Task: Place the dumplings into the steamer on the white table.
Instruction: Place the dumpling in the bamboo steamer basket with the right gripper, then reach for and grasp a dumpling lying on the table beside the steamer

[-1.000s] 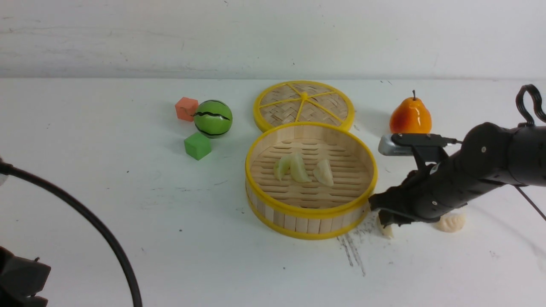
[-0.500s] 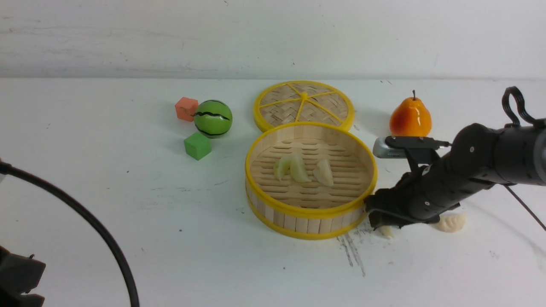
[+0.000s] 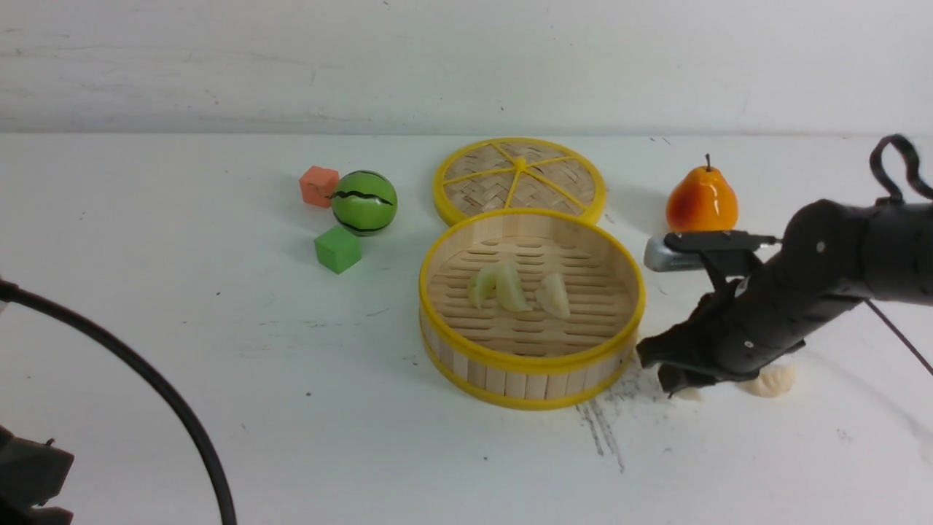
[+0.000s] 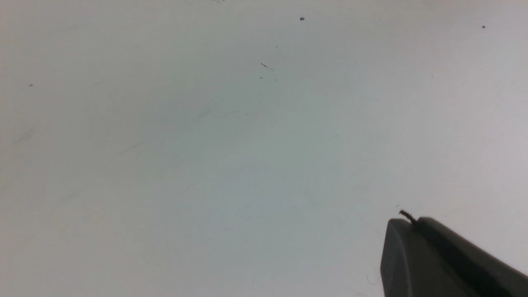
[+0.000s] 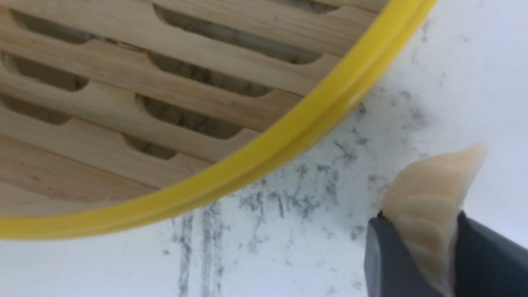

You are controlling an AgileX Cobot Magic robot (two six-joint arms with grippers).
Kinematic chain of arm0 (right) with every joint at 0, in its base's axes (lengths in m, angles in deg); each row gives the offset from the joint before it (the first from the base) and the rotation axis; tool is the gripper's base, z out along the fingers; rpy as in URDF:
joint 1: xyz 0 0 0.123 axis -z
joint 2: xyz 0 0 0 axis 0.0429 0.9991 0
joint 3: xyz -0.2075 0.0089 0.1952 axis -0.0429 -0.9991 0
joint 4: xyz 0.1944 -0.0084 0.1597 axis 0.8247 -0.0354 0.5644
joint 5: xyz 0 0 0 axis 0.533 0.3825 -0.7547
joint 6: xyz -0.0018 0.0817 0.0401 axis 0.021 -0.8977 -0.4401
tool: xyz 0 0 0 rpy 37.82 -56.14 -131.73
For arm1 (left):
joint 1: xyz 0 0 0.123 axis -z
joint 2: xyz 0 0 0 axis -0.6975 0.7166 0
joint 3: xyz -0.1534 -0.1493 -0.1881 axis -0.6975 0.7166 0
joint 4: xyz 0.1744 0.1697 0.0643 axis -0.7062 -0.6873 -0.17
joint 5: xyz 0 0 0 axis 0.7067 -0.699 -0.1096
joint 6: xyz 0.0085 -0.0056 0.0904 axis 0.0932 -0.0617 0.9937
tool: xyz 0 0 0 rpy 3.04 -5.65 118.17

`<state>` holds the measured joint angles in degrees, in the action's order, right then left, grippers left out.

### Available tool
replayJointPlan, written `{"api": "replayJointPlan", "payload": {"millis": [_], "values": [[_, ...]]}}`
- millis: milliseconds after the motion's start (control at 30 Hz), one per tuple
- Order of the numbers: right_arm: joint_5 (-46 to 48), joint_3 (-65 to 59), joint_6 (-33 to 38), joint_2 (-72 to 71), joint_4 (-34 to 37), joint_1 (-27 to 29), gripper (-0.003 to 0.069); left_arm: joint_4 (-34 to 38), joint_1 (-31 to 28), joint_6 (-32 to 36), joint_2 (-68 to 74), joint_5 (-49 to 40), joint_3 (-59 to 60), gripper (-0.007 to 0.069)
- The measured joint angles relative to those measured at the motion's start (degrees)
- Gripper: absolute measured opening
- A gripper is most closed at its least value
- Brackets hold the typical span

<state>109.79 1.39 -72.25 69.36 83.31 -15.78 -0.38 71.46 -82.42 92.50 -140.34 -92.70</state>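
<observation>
The white table fills the scene. The steamer sits near its middle, with the lid lying flat just behind it. The right arm reaches in low from the side. The right gripper is down at the table just beside the steamer's near right wall, over the grey scratch patch. Its jaws pinch one dumpling by one end, and a good part of the crescent sticks out past the fingertips. The left gripper hangs closed over bare table, holding nothing. Three dumplings lie on the steamer floor. The fifth dumpling lies on the table right beside the right arm.

The hold looks shallow to me, so a quick lift could let the smooth piece slip out. The steamer is so close that a low carry could clip its wall or shove it. The arm could also sweep the fifth dumpling away.
</observation>
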Motion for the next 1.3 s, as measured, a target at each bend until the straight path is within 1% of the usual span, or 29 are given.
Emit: {"api": "replayJointPlan", "payload": {"millis": [100,133,233,267,300,367,467,600,800,867,900,933,967,1100,1167,1200,1300], "values": [[3.55,4.06,-0.18,-3.24,-0.83,-0.23,0.0181,0.0,0.0,0.0,0.0,-0.27,0.0,-0.0008],[6.09,7.55,-0.16,-4.6,-1.17,-0.97,0.0181,0.0,0.0,0.0,0.0,-0.27,0.0,-0.0007],[12.44,15.89,0.46,-4.94,-1.17,-4.38,0.0181,0.0,0.0,0.0,0.0,0.05,0.0,-0.0006],[12.8,16.94,0.53,-4.84,-1.17,-4.66,0.0181,0.0,0.0,0.0,0.0,0.05,0.0,-0.0006],[14.97,20.9,0.59,-3.51,-1.23,-6.96,0.0181,0.0,0.0,0.0,0.0,0.26,0.0,-0.0005],[16.83,25.08,0.59,-0.4,-1.5,-9.88,0.0181,0.0,0.0,0.0,0.0,0.31,0.0,-0.0003],[18.37,29.18,0.59,4.14,-1.9,-12.43,0.0181,0.0,0.0,0.0,0.0,0.31,0.0,-0.0001],[18.98,31.1,0.59,10.05,-2.6,-14.92,0.0181,0.0,0.0,0.0,0.0,-0.03,0.0,0.0003],[17.25,31.09,0.54,13.93,-2.65,-15.97,0.0187,0.0,0.0,0.0,0.0,-0.23,0.0,0.0007],[17.05,31.09,0.54,14.35,-2.79,-15.97,0.0219,0.0,0.0,0.0,0.0,-0.23,0.0,0.0008],[16.98,31.09,0.54,14.53,-3.06,-15.97,0.0258,0.0,0.0,0.0,0.0,-0.23,0.0,0.0009],[16.92,31.09,0.54,14.59,-3.14,-15.97,0.0271,0.0,0.0,0.0,0.0,-0.23,0.0,0.001],[16.98,31.11,0.54,14.59,-3.47,-15.97,0.0318,0.0,0.0,0.0,0.0,-0.23,0.0,0.0011],[19.34,32.09,-1.34,13.61,-4.66,-15.28,0.0419,0.0,0.0,0.0,0.0,-0.25,0.0,0.0016],[21.32,32.31,-2.01,12.49,-5.28,-14.55,0.0443,0.0,0.0,0.0,0.0,-0.3,0.0,0.0017],[24.25,32.41,-2.16,10.43,-6.67,-13.32,0.0459,0.0,0.0,0.0,0.0,-0.37,0.0,0.0017],[29.69,32.29,-2.31,6.37,-10.13,-10.43,0.0468,0.0,0.0,0.0,0.0,-0.44,0.0,0.0019]]}}
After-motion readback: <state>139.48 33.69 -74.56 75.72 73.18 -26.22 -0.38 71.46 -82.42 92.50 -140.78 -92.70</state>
